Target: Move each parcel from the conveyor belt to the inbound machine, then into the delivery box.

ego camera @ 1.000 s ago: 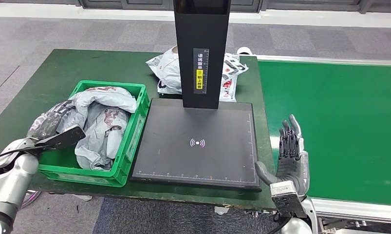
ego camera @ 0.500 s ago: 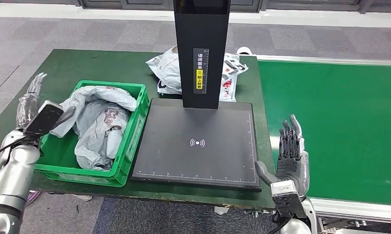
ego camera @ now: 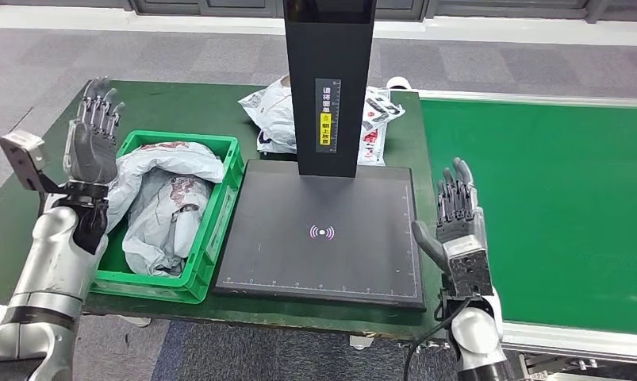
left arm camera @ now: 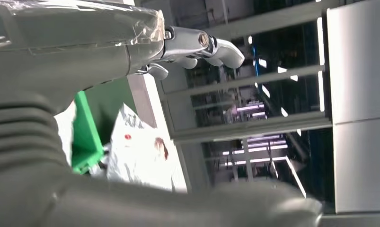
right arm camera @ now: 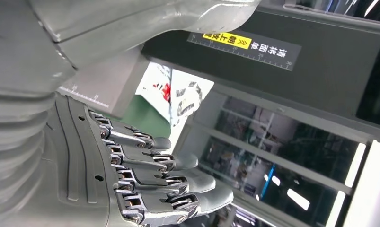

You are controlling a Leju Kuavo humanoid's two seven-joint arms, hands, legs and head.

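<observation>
Grey crumpled parcels point(ego camera: 166, 200) lie in the green delivery box point(ego camera: 220, 208) on the left of the table. My left hand point(ego camera: 92, 136) is raised upright just left of the box, fingers spread, holding nothing. The black inbound machine's flat plate point(ego camera: 323, 232) is bare, under its black column point(ego camera: 328, 83). My right hand point(ego camera: 458, 226) stands upright and open at the plate's right edge, beside the green conveyor belt point(ego camera: 545, 206). White printed parcels point(ego camera: 271, 111) lie behind the column. In the left wrist view a grey parcel point(left arm camera: 138, 151) and a box corner point(left arm camera: 85, 135) show past my left hand point(left arm camera: 60, 52). My right hand point(right arm camera: 131, 175) is spread.
The dark green table point(ego camera: 45, 206) carries the box and the machine. A metal rail point(ego camera: 537, 98) borders the belt's far side. Grey carpeted floor point(ego camera: 124, 48) lies beyond the table.
My left hand has lifted out of the box, leaving the grey parcel inside, and now stands upright and open. My right hand has shifted slightly by the plate's edge.
</observation>
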